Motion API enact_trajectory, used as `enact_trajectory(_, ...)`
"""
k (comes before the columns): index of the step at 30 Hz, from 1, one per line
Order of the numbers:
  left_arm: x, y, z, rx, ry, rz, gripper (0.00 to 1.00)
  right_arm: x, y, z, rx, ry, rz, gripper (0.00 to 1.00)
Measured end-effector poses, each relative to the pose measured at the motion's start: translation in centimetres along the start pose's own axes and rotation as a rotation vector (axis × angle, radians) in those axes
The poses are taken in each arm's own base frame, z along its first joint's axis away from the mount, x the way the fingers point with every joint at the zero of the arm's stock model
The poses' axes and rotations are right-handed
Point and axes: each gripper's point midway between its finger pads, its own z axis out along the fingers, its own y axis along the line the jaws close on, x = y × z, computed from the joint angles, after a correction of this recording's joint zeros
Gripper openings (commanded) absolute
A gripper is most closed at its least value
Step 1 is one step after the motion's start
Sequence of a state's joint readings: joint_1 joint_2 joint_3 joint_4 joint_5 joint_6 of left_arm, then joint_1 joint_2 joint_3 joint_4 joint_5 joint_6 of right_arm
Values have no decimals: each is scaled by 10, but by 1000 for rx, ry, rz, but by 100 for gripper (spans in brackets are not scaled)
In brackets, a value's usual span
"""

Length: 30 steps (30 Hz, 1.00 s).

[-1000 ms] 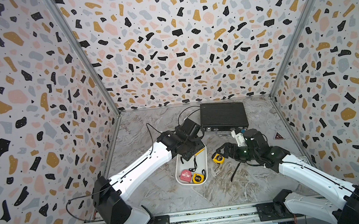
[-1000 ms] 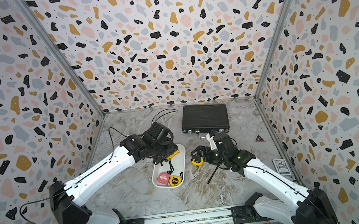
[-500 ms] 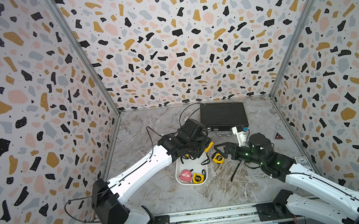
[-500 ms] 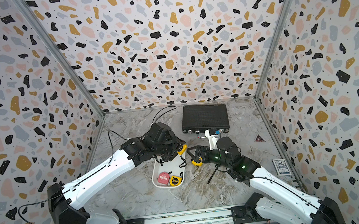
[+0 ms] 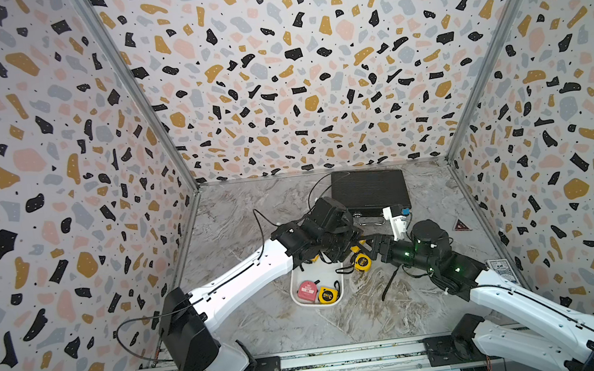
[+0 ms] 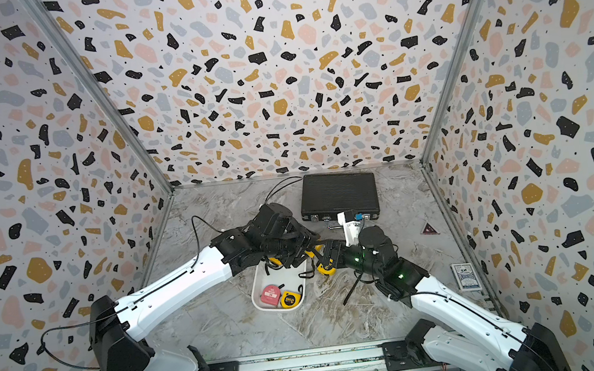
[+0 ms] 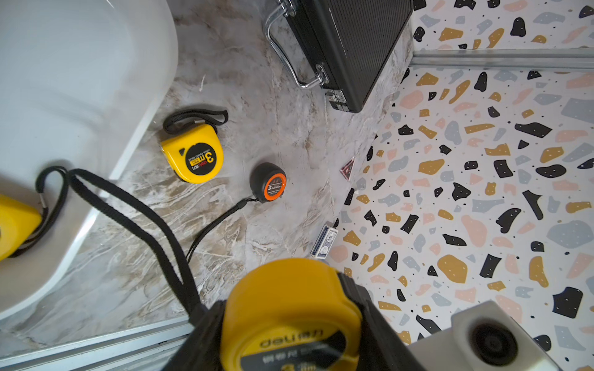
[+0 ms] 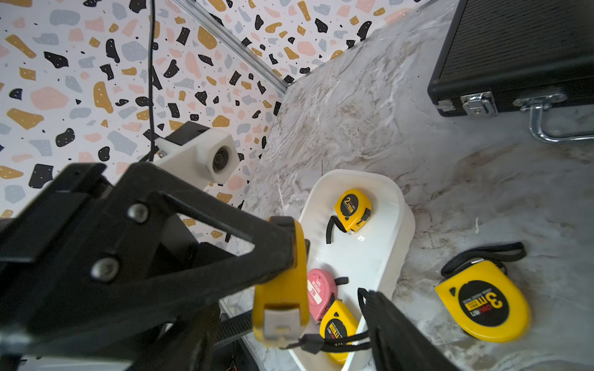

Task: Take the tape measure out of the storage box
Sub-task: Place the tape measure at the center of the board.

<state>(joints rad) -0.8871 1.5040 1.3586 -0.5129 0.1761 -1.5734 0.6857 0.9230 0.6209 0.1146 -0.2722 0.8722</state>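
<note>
Left gripper [image 7: 286, 347] clamped on yellow tape measure [image 7: 289, 295], clear of storage box [image 8: 398, 208]; right gripper [image 8: 292, 331] jaws apart, flanking it.

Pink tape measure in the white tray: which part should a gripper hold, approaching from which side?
Probably from straight above: the pink tape measure lies flat, label up. Pinch its narrow side walls along the length of the storage box, because the neighbouring yellow tape measure crowds one side.

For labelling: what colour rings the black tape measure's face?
Orange, on the black tape measure; clearest in left wrist view.
</note>
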Motion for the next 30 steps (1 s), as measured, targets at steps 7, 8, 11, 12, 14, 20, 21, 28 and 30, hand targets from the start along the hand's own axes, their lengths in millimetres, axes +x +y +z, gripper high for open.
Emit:
enact_trajectory(7,9,-11,0,44,52,-19,0,-1,1,3,-8,-5,-3,39)
enact_trajectory(8,9,-12,0,47,54,-22,0,-2,3,3,-16,-6,-2,35)
enact_trajectory(11,10,-12,0,47,59,-27,0,-3,4,3,-20,-10,-4,24)
enact_trajectory(12,10,-12,-1,49,59,-28,3,-2,4,3,-20,-10,4,20)
enact_trajectory(14,10,-13,0,51,60,-27,30,-2,4,2,-20,-10,7,15)
enact_trajectory(20,13,-12,-1,49,69,15,94,2,4,-7,-7,6,21,9)
enact_trajectory(21,12,-11,-2,45,61,27,100,5,2,-9,-2,16,28,9)
enact_trajectory(28,-8,2,-22,2,-25,92,100,39,-13,-25,28,118,97,8)
enact_trajectory(30,-13,3,-30,6,-45,102,100,54,-20,-26,32,160,130,8)
